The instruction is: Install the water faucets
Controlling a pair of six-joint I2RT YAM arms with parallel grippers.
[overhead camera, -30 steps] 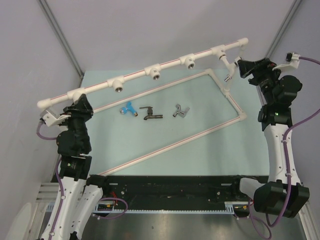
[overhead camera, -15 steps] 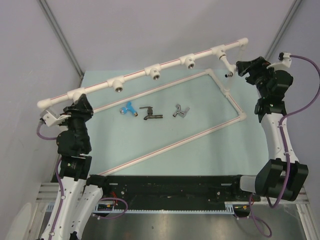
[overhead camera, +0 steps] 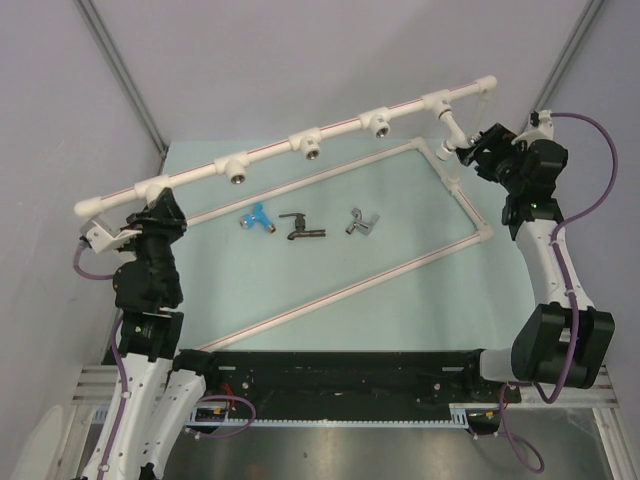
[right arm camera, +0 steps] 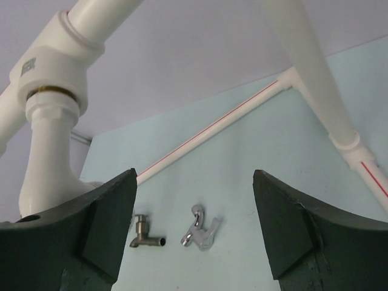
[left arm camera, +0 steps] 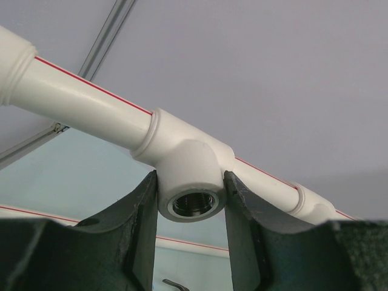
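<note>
Three water faucets lie on the mat: blue [overhead camera: 258, 217], dark [overhead camera: 300, 227] and silver [overhead camera: 361, 222]. A white faucet [overhead camera: 452, 128] hangs screwed into the rightmost tee of the raised white pipe rail [overhead camera: 275, 145]. My right gripper [overhead camera: 470, 150] stands open just right of it, nothing between its fingers. In the right wrist view the white faucet [right arm camera: 51, 151] is beside the left finger [right arm camera: 109, 212], with the silver faucet [right arm camera: 200, 229] and dark faucet [right arm camera: 144, 235] far below. My left gripper [left arm camera: 190, 200] is shut on the leftmost tee fitting [left arm camera: 188, 170], whose threaded socket faces the camera.
A rectangular white pipe frame [overhead camera: 330, 170] lies flat on the green mat [overhead camera: 400, 300] around the loose faucets. Three more open tee sockets [overhead camera: 312, 152] [overhead camera: 380, 128] sit along the rail. Grey walls close in the back and sides.
My right arm has swung inward and its wrist has turned, with the open gripper staying close by the white faucet. The left arm and the loose faucets have not moved.
</note>
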